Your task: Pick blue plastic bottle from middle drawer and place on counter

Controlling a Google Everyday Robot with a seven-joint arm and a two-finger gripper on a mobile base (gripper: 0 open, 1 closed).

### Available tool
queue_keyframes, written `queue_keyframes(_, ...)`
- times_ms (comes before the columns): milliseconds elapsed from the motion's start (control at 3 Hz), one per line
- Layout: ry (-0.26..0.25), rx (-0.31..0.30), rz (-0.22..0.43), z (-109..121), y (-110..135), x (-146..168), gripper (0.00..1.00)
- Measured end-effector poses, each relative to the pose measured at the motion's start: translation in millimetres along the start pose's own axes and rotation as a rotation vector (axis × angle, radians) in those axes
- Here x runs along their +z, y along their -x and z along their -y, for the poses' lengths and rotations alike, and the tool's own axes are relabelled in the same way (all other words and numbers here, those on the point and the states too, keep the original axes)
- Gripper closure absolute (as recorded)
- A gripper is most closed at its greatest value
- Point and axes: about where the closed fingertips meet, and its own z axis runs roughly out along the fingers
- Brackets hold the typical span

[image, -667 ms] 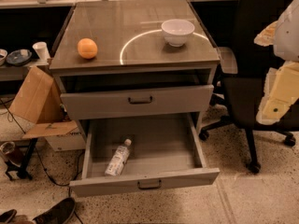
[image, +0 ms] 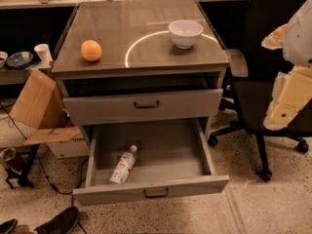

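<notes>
Nothing has moved since the earlier frame as far as I can make out: bottle, orange and bowl sit where they were, and the arm at the right has barely shifted.

From my seat, the gripper (image: 290, 97) is only a set of white and cream shapes at the right edge, in front of the black chair (image: 253, 96). It is well apart from the cabinet and cut off by the frame. I cannot tell whether the claw is spread or pressed together; nothing is visibly in it.

The blue plastic bottle (image: 123, 165) lies on its side on the left part of the middle drawer's floor. Its white cap points to the back right and its base is close to the front panel. Its label is pale and I cannot read it.

The middle drawer (image: 151, 193) is pulled well out. The back of its floor is hidden under the upper drawer (image: 144, 106), which is open only a little, its inside too dark to see.

On the counter (image: 141, 21) an orange (image: 91, 50) sits near the left edge. A white bowl (image: 185, 33) stands at the right, on the white circle line.

To the left, a cardboard box (image: 34, 101) leans by the cabinet, with a paper cup (image: 43, 52) above it. A dark shoe (image: 61, 222) is cut off at the bottom edge.
</notes>
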Motion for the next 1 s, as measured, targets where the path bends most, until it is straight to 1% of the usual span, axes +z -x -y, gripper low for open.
queue_keyframes(333, 0.084, -0.107, 0.120, -3, 31, 60, 0.00)
queue_keyframes(667, 0.196, -0.131, 0.204, -20, 60, 129, 0.00)
queue_keyframes(1000, 0.257, -0.067, 0.243, -49, 92, 187, 0.00)
